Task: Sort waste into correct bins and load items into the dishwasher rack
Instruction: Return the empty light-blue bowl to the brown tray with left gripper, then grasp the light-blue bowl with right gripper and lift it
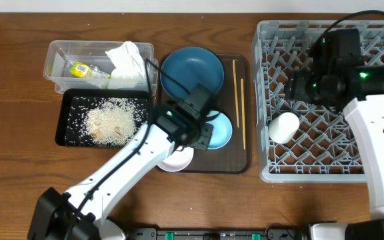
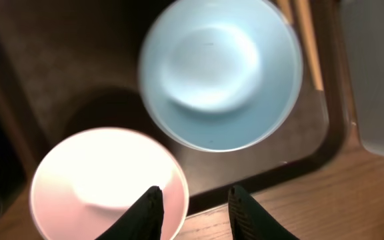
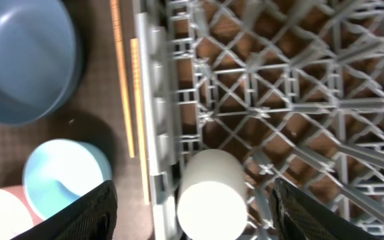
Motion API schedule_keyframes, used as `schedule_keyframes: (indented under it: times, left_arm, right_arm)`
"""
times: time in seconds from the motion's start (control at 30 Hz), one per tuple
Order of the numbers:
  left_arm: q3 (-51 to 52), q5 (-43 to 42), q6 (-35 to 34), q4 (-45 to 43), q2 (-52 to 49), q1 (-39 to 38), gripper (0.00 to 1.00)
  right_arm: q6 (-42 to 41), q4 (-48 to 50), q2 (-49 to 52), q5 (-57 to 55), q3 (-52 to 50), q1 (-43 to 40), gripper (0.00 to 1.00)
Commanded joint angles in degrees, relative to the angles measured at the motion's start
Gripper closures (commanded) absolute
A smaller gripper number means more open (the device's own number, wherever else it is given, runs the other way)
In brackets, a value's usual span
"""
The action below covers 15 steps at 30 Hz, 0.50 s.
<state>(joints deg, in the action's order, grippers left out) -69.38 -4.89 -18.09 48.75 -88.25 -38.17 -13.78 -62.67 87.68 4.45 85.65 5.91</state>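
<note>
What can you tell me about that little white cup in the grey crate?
The small white cup is plain, smooth and cylindrical, perhaps ceramic. It stands upside down among the upright pegs of the grey rack, close to its left wall, nearest the brown tray. It rests on the lattice; the open right gripper is near but not holding it.

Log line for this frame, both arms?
left gripper: open over white bowl | right gripper: open above rack | cup: in rack

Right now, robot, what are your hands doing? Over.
Left hand open over white bowl rim. Right hand open above cup in rack. Blue bowl, dish, chopsticks not racked yet. Nothing blocking.
</note>
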Motion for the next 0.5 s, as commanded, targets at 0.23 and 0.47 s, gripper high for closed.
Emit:
schedule_keyframes:
  times: [0.23, 0.47]
  left_arm:
    - [3.28, 2.64, -9.14, 1.75, -1.29, 0.57, 0.64]
    - [3.26, 4.09, -9.42, -2.05, -1.22, 2.36, 0.57]
  right_arm:
    - [0.74, 0.52, -0.87, 0.72, 0.48, 2.67, 0.28]
    - [0.55, 0.94, 0.37, 3.37, 0.09, 4.11, 0.29]
